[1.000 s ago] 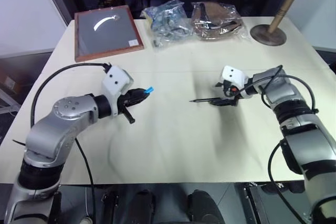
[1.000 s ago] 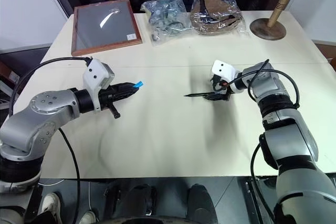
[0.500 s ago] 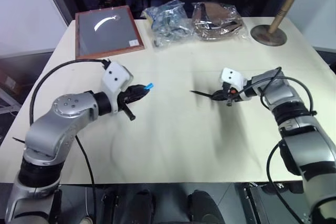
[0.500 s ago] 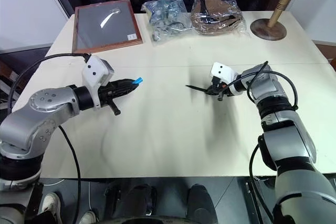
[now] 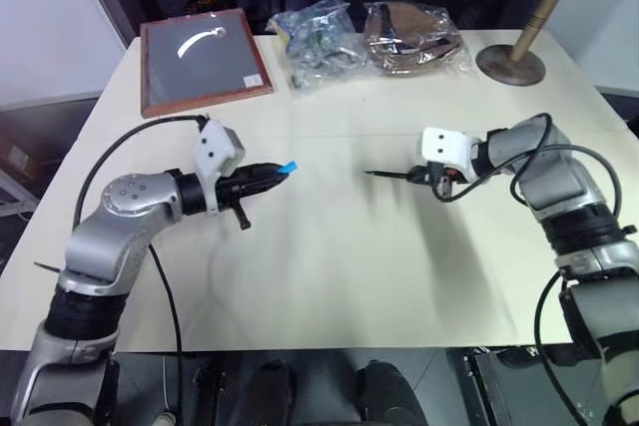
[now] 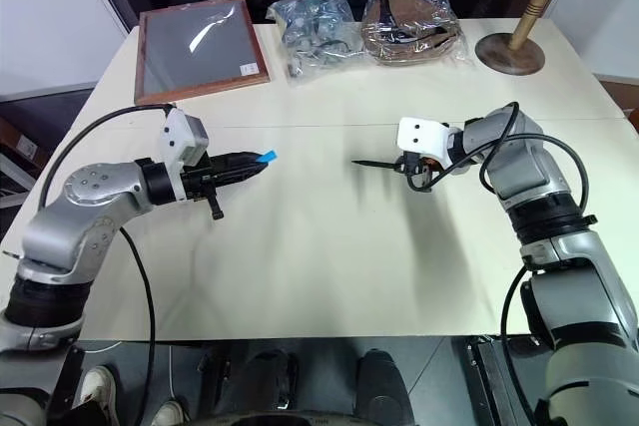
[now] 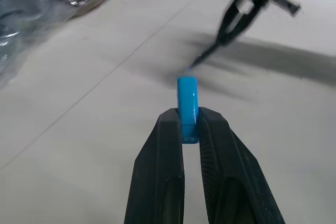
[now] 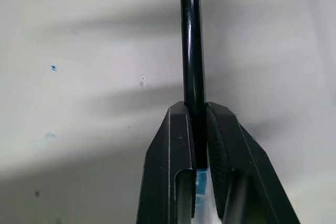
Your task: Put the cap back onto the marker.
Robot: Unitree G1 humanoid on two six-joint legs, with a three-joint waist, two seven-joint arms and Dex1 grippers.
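Note:
My left gripper (image 5: pixel 277 171) hangs above the table's left half, shut on the small bright-blue cap (image 5: pixel 290 166), which sticks out past its fingertips (image 7: pixel 173 121). The cap (image 7: pixel 187 95) points toward the right arm. Over the middle right, my right gripper (image 5: pixel 431 181) is shut on the thin black marker (image 5: pixel 391 175) and holds it clear of the table. The marker's bare tip points left at the cap, with a gap between them. In the right wrist view the marker (image 8: pixel 192 51) runs straight out from the black fingers (image 8: pixel 176 129), and a light-blue part shows between them.
A framed dark board (image 5: pixel 205 60) lies at the back left. Two clear plastic bags (image 5: pixel 318 32) (image 5: pixel 414 37) of items sit at the back middle, and a wooden stand (image 5: pixel 519 47) is at the back right. The cream table (image 5: pixel 329 276) reaches the near edge.
My right gripper has shut on the marker and lifted it off the table, rolling so that it lies more level. My left gripper, still on the cap, has turned slightly.

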